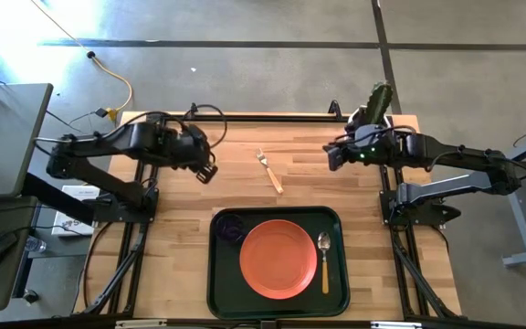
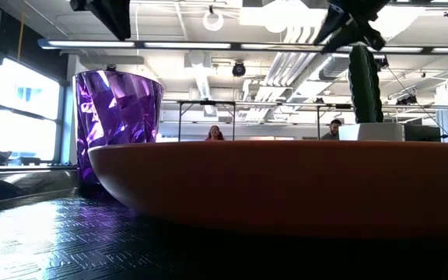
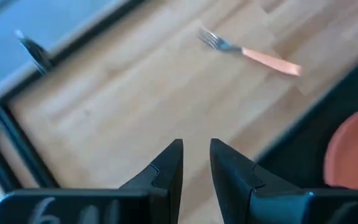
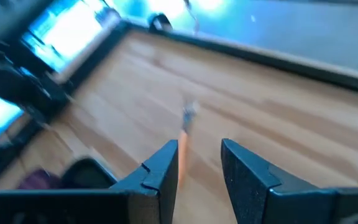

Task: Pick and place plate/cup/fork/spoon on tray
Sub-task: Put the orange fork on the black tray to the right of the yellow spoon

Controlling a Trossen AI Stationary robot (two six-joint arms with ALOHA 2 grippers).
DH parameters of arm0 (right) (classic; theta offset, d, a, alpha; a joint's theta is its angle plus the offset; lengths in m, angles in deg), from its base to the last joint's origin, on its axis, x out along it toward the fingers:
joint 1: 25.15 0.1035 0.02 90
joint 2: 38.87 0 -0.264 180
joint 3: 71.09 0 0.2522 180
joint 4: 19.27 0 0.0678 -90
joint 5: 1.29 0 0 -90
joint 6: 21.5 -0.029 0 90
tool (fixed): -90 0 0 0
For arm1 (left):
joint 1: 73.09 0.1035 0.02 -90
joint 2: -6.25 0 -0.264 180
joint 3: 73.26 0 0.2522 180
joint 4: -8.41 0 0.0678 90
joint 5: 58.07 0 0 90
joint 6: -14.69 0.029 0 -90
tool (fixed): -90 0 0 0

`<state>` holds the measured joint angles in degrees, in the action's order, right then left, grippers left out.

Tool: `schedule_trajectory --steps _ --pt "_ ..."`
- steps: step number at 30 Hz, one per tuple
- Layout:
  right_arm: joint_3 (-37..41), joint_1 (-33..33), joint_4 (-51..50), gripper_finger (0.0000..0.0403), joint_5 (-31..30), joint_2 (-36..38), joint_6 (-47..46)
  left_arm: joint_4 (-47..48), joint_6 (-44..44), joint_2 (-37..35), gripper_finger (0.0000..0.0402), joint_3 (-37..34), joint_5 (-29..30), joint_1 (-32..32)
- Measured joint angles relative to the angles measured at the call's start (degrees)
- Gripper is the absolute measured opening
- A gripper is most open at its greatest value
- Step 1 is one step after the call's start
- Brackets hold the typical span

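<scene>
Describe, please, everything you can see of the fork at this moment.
The fork is small, with silver metal tines and a light wooden handle. It lies flat on the bare wooden table, alone, between the two arms and beyond the far rim of the tray, not yet on it. Its tines point toward the table's far edge, its handle angled toward the tray. Nothing touches it: the left gripper and right gripper are both open and empty, away from it.
</scene>
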<state>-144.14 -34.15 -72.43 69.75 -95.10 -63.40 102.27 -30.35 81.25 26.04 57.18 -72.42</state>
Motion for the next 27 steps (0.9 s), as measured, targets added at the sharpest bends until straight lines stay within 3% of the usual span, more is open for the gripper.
schedule_trajectory --steps 3,10,17,27 --pt "0.0 -0.02 6.04 0.0118 -0.14 0.0 0.78 -1.55 6.25 -0.83 0.0072 0.0 3.41 2.19" --pt "0.0 -0.35 21.63 0.0155 -3.26 -0.02 2.95 -4.06 23.36 -1.23 0.0072 -0.02 4.47 7.54" --pt "0.0 -3.61 36.65 0.0165 -3.13 -0.02 8.94 -4.15 35.5 -1.23 0.0072 -0.02 11.1 12.58" --pt "0.0 -10.22 41.81 0.0165 -0.86 -0.04 14.98 -7.15 43.22 -1.2 0.0072 -0.02 12.71 21.96"
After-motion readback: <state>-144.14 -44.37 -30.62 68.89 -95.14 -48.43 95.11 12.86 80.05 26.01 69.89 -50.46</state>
